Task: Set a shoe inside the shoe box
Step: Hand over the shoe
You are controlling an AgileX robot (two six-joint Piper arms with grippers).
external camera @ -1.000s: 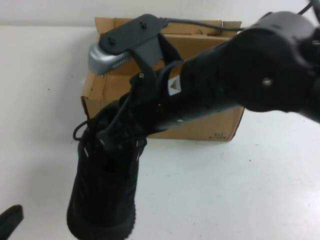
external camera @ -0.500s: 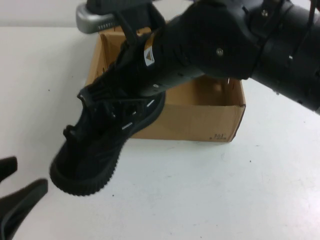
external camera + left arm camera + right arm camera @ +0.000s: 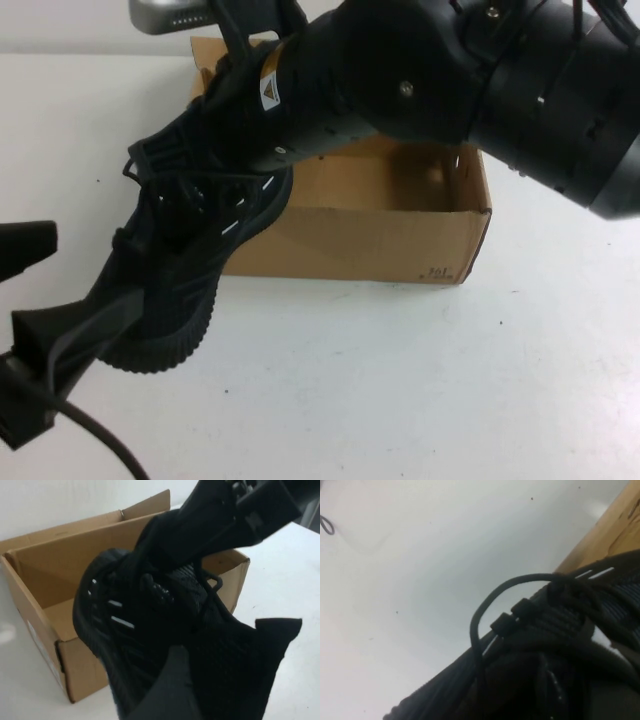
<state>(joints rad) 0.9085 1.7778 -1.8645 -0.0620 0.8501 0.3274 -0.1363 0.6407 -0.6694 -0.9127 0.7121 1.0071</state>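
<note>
You get even, diffuse light from above: the white desk (image 3: 420, 380) reads bright, with only a soft shadow under the shoe box (image 3: 380, 240). The black shoe (image 3: 180, 270) and the arms swallow detail, so their mesh and edges merge into one dark mass. In the left wrist view the near fingers (image 3: 170, 690) are out of focus. Your right wrist view is soft throughout, with the laces (image 3: 520, 595) blurred.

The right gripper (image 3: 215, 110) is buried in the shoe (image 3: 185, 250); its jaws are hidden. The box's (image 3: 400, 240) left end is covered by the shoe.
</note>
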